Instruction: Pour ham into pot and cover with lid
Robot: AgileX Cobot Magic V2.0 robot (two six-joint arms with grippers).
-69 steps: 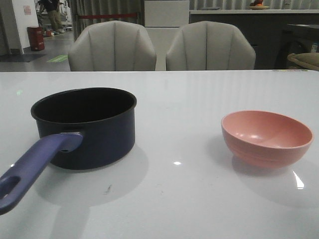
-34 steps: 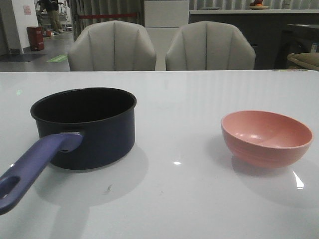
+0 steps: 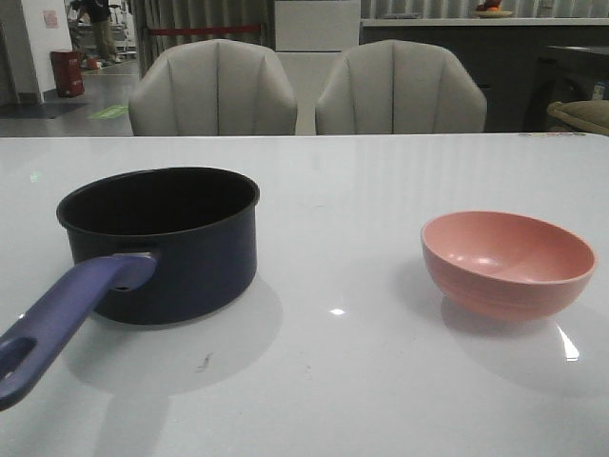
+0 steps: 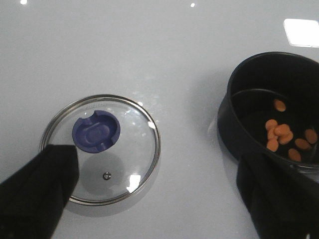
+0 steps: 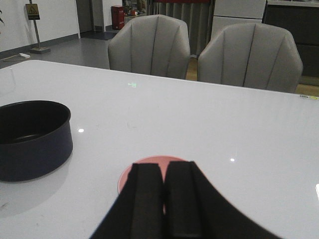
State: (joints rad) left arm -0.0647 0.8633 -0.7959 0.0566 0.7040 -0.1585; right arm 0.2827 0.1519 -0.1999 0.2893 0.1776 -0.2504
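The navy pot (image 3: pixel 162 248) stands at the table's left, its purple-blue handle (image 3: pixel 67 319) pointing toward the near edge. In the left wrist view several orange ham pieces (image 4: pixel 284 132) lie inside the pot (image 4: pixel 227 124). The glass lid (image 4: pixel 124 164) with its navy knob (image 4: pixel 96 131) lies flat on the table beside the pot. My left gripper (image 4: pixel 157 164) is open and empty above the lid and pot, its fingers (image 4: pixel 40 194) wide apart. My right gripper (image 5: pixel 164 169) is empty and nearly shut, above the pink bowl (image 5: pixel 124 175). Neither gripper shows in the front view.
The pink bowl (image 3: pixel 509 262) stands at the right of the table and looks empty. Two grey chairs (image 3: pixel 214 90) stand behind the table's far edge. The pot also shows in the right wrist view (image 5: pixel 32 142).
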